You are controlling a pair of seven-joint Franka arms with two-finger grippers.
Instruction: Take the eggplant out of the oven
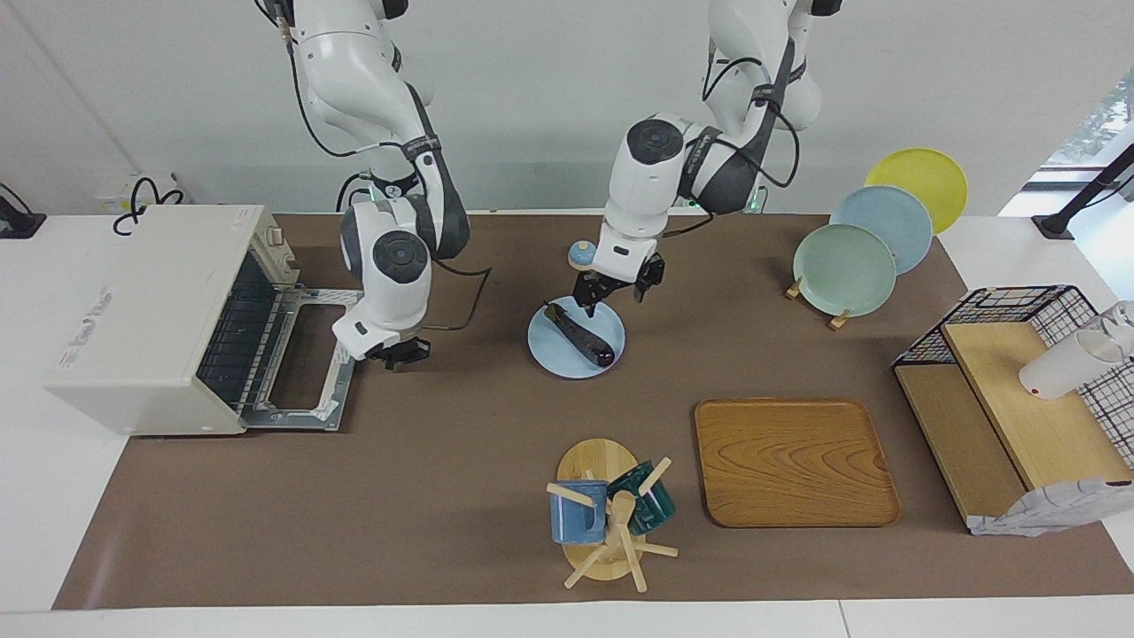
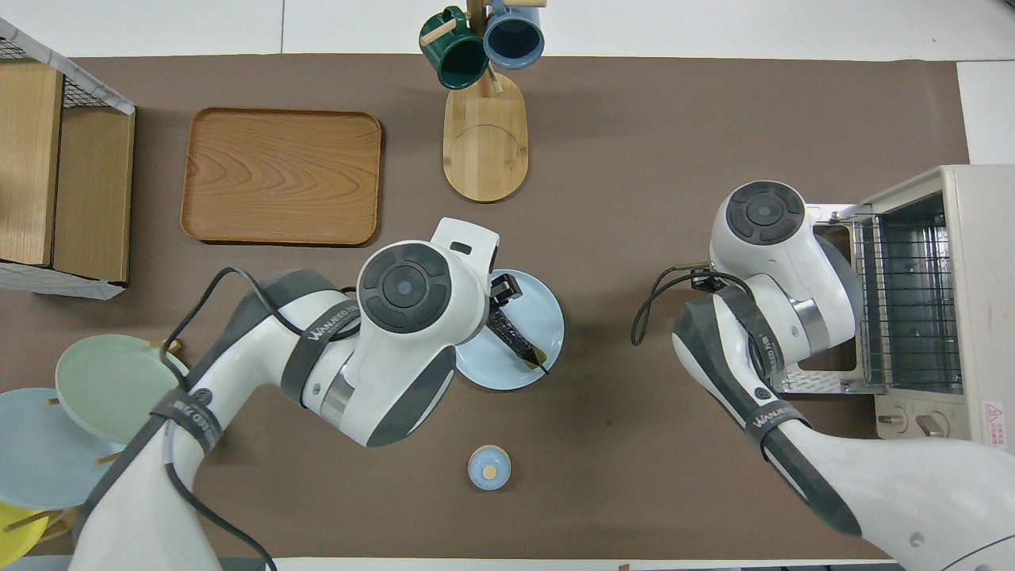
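The eggplant [image 1: 582,337], dark purple and glossy, lies on a light blue plate [image 1: 547,352] in the middle of the table, outside the oven. My left gripper [image 1: 613,298] hangs open over the plate's edge nearer the robots, well above the eggplant, not touching it. From overhead the left wrist hides part of the eggplant [image 2: 514,339] and of the plate [image 2: 549,316]. The cream-white oven [image 1: 151,310] stands at the right arm's end, its door [image 1: 306,354] folded down flat and the rack bare. My right gripper [image 1: 397,356] is shut on nothing beside the door's outer edge.
A small blue knobbed lid [image 1: 582,255] sits between the plate and the robots. Farther out stand a wooden tray [image 1: 793,461] and a mug rack [image 1: 607,509]. Plates [image 1: 846,270] on a rack and a wire basket shelf [image 1: 1019,390] fill the left arm's end.
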